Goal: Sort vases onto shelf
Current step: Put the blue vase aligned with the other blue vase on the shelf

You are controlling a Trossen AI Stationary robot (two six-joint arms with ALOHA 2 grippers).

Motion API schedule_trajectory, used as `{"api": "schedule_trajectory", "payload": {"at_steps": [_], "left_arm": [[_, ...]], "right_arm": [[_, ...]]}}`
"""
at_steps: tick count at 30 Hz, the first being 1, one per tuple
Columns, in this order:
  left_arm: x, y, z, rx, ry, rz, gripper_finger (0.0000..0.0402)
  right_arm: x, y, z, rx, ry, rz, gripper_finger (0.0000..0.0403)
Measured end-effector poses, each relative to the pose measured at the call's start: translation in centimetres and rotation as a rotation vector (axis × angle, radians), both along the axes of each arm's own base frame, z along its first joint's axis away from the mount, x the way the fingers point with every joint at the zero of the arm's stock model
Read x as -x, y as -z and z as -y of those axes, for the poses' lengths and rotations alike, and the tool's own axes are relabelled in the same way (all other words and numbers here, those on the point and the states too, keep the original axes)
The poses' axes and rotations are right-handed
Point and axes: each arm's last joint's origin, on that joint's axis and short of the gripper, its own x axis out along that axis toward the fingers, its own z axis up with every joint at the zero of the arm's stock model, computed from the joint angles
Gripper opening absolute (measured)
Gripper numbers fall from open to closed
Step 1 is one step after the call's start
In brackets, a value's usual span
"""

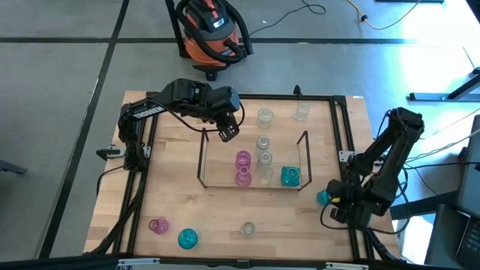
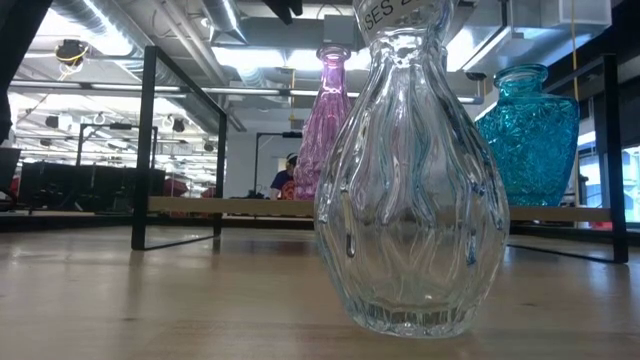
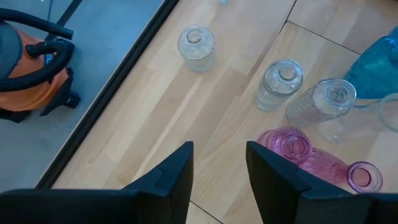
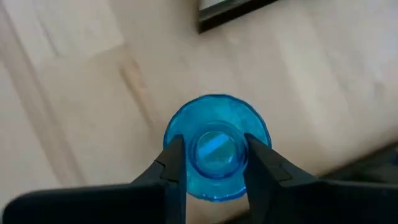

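The wire shelf (image 1: 201,154) stands mid-table and holds two pink vases (image 1: 243,168), three clear ones (image 1: 265,159) and a teal one (image 1: 290,177). Two clear vases (image 1: 265,115) stand beyond it. A pink (image 1: 157,226), a teal (image 1: 187,239) and a clear vase (image 1: 248,229) stand near the front edge. My left gripper (image 1: 229,133) (image 3: 219,174) is open and empty above the shelf's far-left corner. My right gripper (image 1: 328,198) (image 4: 214,171) is at the table's right edge, shut on another teal vase (image 1: 322,197) (image 4: 214,149). My right gripper pinches the teal vase by its narrow neck (image 4: 214,152), one finger (image 4: 176,165) on each side just under the rim. The fingers come from above, pointing down. The vase stays upright below them; whether its base is on the wood or off it, I cannot tell.
A black frame (image 1: 341,127) edges the table, close beside my right gripper. An orange vacuum (image 1: 214,30) sits on the floor past the far edge. In the low view the near clear vase (image 2: 410,180) fills the foreground. Bare wood lies left of the shelf.
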Motion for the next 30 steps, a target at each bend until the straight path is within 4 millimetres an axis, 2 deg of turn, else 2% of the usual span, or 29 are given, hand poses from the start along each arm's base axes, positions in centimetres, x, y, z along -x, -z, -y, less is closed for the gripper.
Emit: {"api": "schedule_trajectory", "payload": {"at_steps": [5, 13, 16, 18, 23, 30], "left_arm": [[0.0, 0.0, 0.0, -0.004, 0.005, -0.003, 0.0140], [0.0, 0.0, 0.0, -0.011, 0.004, -0.005, 0.0140], [0.0, 0.0, -0.1, -0.022, 0.017, -0.010, 0.0140], [-0.1, -0.1, -0.1, -0.038, 0.016, -0.002, 0.0140], [-0.4, -0.3, -0.2, -0.061, 0.005, 0.030, 0.0140], [-0.5, -0.4, -0.5, -0.085, 0.011, 0.045, 0.0140]], "right_arm": [[0.5, -3.7, 1.2, -0.038, -0.085, 0.053, 0.0085], [1.3, -10.3, 3.0, -0.218, -0.246, 0.250, 0.0085], [1.7, -12.8, 4.1, -0.257, -0.289, 0.369, 0.0085], [1.8, -14.1, 5.2, -0.235, -0.253, 0.484, 0.0085], [1.7, -15.6, 8.4, -0.080, -0.071, 0.714, 0.0085], [-0.5, -16.0, 11.0, 0.142, -0.008, 0.680, 0.0084]]}}
